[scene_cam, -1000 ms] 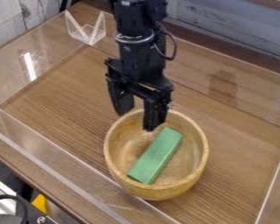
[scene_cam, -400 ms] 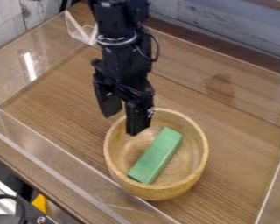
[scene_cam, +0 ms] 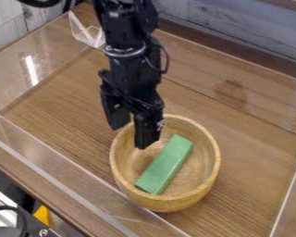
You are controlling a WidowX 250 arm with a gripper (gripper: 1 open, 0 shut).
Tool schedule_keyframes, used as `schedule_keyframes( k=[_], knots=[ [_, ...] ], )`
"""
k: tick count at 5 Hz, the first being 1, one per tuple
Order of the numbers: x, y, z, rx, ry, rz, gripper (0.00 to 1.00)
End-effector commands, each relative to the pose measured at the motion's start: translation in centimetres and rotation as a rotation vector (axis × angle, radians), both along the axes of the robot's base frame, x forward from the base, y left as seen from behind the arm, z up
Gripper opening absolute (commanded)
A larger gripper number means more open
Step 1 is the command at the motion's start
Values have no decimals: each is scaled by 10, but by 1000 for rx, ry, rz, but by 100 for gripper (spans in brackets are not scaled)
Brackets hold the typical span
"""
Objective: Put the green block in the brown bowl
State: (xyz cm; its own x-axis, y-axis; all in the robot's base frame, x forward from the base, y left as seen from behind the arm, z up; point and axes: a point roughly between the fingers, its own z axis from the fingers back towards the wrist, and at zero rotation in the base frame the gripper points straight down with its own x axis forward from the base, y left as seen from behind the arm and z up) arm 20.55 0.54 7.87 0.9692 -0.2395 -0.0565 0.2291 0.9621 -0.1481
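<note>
Black jointed arm (scene_cam: 129,46) ending in a black two-fingered pincer (scene_cam: 129,127).

Green block (scene_cam: 165,165) lies slantwise inside the brown bowl (scene_cam: 203,137), below and right of the jaws. Gripper (scene_cam: 129,127) empty, jaws apart, pointing down over the bowl's upper-left rim. Bowl sits on the wooden counter (scene_cam: 64,111).

Block (scene_cam: 166,165): solid bright green, plain faces. Bowl (scene_cam: 203,184): light tan wood with visible grain. Gripper (scene_cam: 132,123): black. Table (scene_cam: 64,111): brown woodgrain.
</note>
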Motion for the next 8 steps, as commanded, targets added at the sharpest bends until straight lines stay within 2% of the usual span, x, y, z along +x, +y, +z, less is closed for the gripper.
schedule_keyframes(
  k=[1,2,3,4,5,6,7,8],
  knots=[
    [3,3,12,3,-22,44,100],
    [2,5,17,3,-18,76,100],
    [8,20,32,23,-45,116,100],
    [16,31,52,35,-86,132,100],
    [30,51,72,39,-128,125,100],
    [36,80,58,54,-140,145,0],
    [38,92,37,64,-130,154,0],
    [39,81,36,62,-111,138,0]
  ],
)
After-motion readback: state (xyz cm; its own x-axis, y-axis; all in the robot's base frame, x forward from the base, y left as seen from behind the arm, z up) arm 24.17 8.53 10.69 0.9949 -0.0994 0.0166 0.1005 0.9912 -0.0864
